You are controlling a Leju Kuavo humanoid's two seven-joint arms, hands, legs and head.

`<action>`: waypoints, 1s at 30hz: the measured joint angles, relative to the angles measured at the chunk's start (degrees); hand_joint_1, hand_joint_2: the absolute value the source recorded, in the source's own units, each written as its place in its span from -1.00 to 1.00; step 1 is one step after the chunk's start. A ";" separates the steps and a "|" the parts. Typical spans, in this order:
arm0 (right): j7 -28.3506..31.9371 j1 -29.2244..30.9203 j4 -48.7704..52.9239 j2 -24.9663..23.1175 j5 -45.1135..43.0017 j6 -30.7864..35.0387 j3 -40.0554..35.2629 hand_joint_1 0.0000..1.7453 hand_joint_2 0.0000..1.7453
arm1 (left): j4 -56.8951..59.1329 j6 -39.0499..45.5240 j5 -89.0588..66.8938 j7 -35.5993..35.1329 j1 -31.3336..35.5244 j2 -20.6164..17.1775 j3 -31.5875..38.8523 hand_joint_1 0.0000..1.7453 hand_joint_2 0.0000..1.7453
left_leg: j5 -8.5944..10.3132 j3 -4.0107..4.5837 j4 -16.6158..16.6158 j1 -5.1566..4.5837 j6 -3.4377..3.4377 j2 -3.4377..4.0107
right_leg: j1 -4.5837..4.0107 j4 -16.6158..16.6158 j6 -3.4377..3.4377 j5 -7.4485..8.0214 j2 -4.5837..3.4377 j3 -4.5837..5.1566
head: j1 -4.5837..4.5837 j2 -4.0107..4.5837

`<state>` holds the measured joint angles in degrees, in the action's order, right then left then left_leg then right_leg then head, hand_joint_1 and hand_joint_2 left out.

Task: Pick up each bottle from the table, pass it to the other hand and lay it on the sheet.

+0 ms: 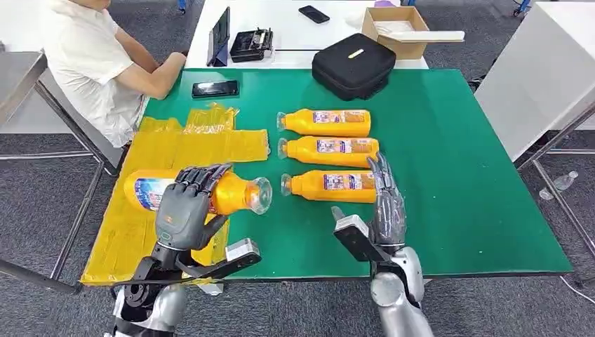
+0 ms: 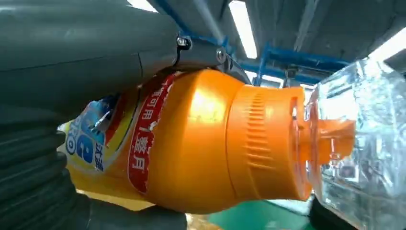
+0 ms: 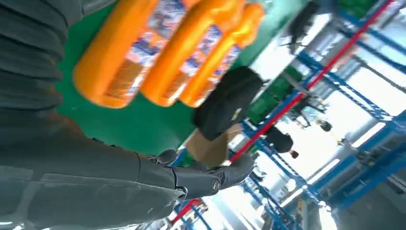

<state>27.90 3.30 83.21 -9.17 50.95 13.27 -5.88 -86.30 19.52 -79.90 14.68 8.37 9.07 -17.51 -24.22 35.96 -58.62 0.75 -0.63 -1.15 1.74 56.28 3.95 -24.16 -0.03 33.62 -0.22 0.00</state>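
Fingers (image 1: 200, 179) hide bottle (image 1: 238, 194) label (partly).

I see three bottles (image 1: 328, 154) in a row on the table (image 1: 456, 175), right of the sheet (image 1: 175, 151); case (image 1: 353, 64) behind.

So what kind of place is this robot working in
Probably a robot test area in an industrial hall or lab. The wrist views show blue steel framing and strip lights overhead; the green mat holds staged orange bottles, and a person sits alongside.

Black case (image 1: 353, 64), phone (image 1: 215, 88), seated person (image 1: 98, 63).
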 measured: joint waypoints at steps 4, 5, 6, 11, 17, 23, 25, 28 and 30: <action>2.17 1.75 -1.81 -0.73 -2.25 0.37 -0.35 -1.00 1.00 | 11.97 3.64 -4.00 -1.19 5.17 -4.50 -1.31 1.00 1.00 | 0.04 0.00 0.00 0.00 0.04 0.01 | 0.01 0.01 0.00 0.01 -0.01 -0.01 | -0.02 0.00; 2.48 1.99 -2.15 -0.75 -2.61 0.46 -0.37 -1.00 1.00 | 14.12 3.91 -4.60 -1.34 6.16 -5.12 -1.62 1.00 1.00 | 0.04 0.00 0.00 0.00 0.04 0.00 | 0.01 0.02 0.00 0.01 0.00 -0.02 | 0.00 0.00; 2.98 2.24 -2.67 -0.77 -3.30 0.61 -0.46 -1.00 1.00 | 17.07 4.54 -5.52 -1.43 7.38 -6.37 -2.01 1.00 1.00 | 0.04 0.01 0.00 -0.01 0.04 0.00 | 0.01 0.02 0.00 0.01 -0.01 -0.01 | 0.00 0.00; 4.65 2.67 -5.31 -1.10 -5.21 0.96 -0.66 -1.00 1.00 | 30.49 7.73 -7.11 -1.28 11.84 -10.55 -3.78 1.00 1.00 | 0.03 0.04 0.00 -0.01 0.04 0.02 | 0.01 0.03 0.00 0.01 -0.02 0.03 | 0.00 0.00; 5.26 2.69 -6.78 -1.14 -5.91 1.07 -0.66 -1.00 1.00 | 37.26 8.50 -6.91 -0.77 13.53 -13.00 -4.30 1.00 1.00 | 0.03 0.08 0.00 0.00 0.04 0.00 | 0.01 0.02 -0.01 0.00 -0.01 0.07 | 0.00 0.00; 5.78 2.73 -7.54 -1.19 -6.26 1.16 -0.64 -1.00 1.00 | 40.64 7.89 -2.31 1.89 15.02 -13.83 -4.76 1.00 1.00 | 0.03 0.06 0.00 -0.01 0.04 -0.02 | 0.01 0.02 -0.01 0.00 0.00 0.01 | 0.00 0.00; 5.83 2.72 -7.76 -1.19 -6.41 1.16 -0.64 -1.00 1.00 | 41.54 7.73 -0.72 2.70 15.23 -13.86 -4.72 0.64 1.00 | 0.03 0.04 0.00 0.00 0.04 -0.02 | 0.01 0.02 -0.01 0.01 0.00 0.00 | 0.00 0.00; 5.94 2.71 -8.11 -1.21 -6.43 1.16 -0.64 -1.00 1.00 | 42.85 6.36 2.81 3.77 15.75 -13.75 -3.46 -0.22 1.00 | 0.04 0.00 0.00 0.00 0.05 -0.02 | 0.00 0.02 -0.01 0.01 0.00 -0.05 | 0.00 0.00; 6.09 2.70 -8.27 -1.21 -6.43 1.16 -0.64 -1.00 1.00 | 43.39 5.54 3.35 3.77 16.02 -13.55 -2.98 -0.84 1.00 | 0.04 -0.04 0.00 0.00 0.05 -0.03 | 0.00 0.02 -0.01 0.00 0.00 -0.09 | 0.00 0.00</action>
<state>33.99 5.99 74.95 -10.38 44.52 14.43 -6.51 -42.91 25.06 -76.55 18.45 24.40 -4.48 -20.49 -24.19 35.92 -58.61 0.74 -0.59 -1.19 1.75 56.31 3.94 -24.16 -0.03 33.53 -0.22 0.00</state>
